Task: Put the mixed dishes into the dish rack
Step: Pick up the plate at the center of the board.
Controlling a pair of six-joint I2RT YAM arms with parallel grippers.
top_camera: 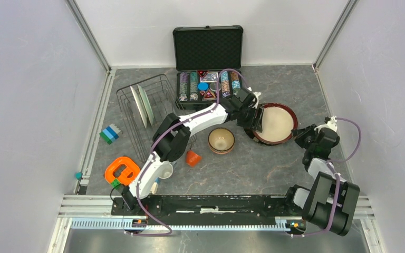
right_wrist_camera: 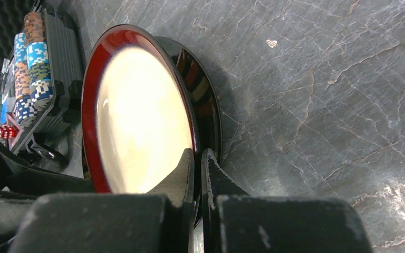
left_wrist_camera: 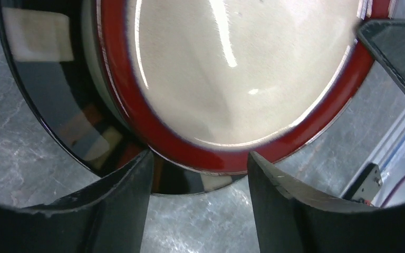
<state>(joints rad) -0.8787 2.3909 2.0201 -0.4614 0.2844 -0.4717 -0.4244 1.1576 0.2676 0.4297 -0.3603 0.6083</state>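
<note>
– Grey marbled tabletop (top_camera: 274, 168), white walls all round. Where is the plate?

– The round beige plate with the red and black rim (top_camera: 277, 122) is right of centre, tilted, just in front of the open black case of poker chips (top_camera: 208, 79). I cannot tell whether its low edge rests on the tabletop.

– Who has it?

– The right gripper (right_wrist_camera: 198, 158) is pressed together on its right rim, with one finger on the beige face and one on the glossy black underside. The left gripper (left_wrist_camera: 199, 163) is spread, its fingers either side of the opposite rim and not touching it.

– So one thin pinch. What worries you?

– The glazed rim could slide out of that pinch and the plate would drop. If the left gripper closes off-centre, it may knock the plate loose. The black wire dish rack (top_camera: 158, 87), with two plates (top_camera: 142, 103) standing in it, is well apart on the left. The tan bowl (top_camera: 221, 140) lies along that way and could get clipped.
</note>
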